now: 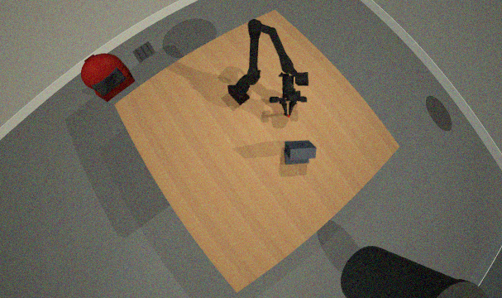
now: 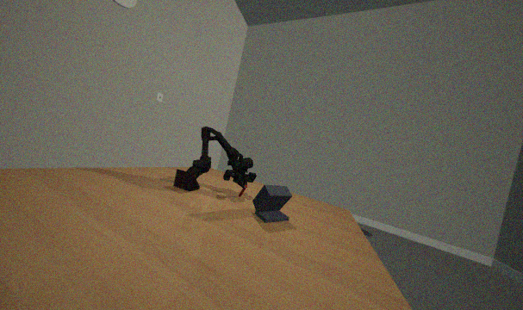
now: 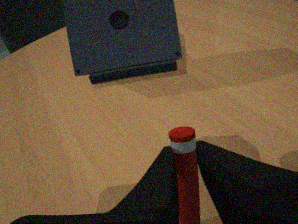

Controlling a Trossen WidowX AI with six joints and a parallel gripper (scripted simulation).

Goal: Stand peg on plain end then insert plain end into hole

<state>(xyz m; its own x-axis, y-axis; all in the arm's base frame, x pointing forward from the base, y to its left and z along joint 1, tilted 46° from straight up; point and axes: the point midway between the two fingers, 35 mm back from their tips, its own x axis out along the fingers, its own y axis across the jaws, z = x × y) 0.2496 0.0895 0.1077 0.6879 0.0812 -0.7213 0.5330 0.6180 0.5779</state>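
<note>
Clearance and obstruction, gripper to panel
An open gap over the tabletop (image 1: pixel 217 199) (image 2: pixel 115 241) (image 3: pixel 45 125) separates the gripper (image 1: pixel 289 111) (image 2: pixel 244 184) (image 3: pixel 182 151) from the sloped panel (image 1: pixel 302 153) (image 2: pixel 273 197) (image 3: pixel 122 42). The panel block obstructs low forward passage; clearance exists on both sides of it. The hole (image 3: pixel 119 19) is unobstructed.
</note>
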